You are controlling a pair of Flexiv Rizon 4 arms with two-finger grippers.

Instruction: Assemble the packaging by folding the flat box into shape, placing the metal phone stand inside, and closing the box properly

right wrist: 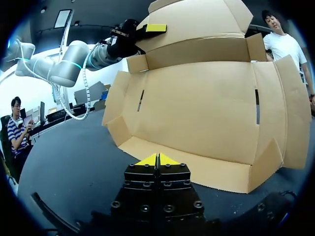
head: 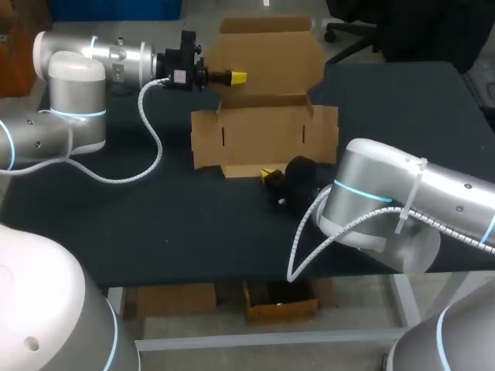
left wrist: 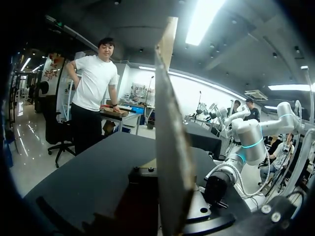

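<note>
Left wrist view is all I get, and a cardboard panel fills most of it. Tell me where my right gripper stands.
Observer: The right gripper sits low on the table, just short of the box's near flap. Its fingers are shut with nothing between them.
Operator: Give me the box's state.
Observer: The box lies open, with its side flaps spread outward. Its lid is raised at the back, and the left gripper is at the lid's edge.
Operator: Report the stand.
Observer: No phone stand shows inside the box in any view.
</note>
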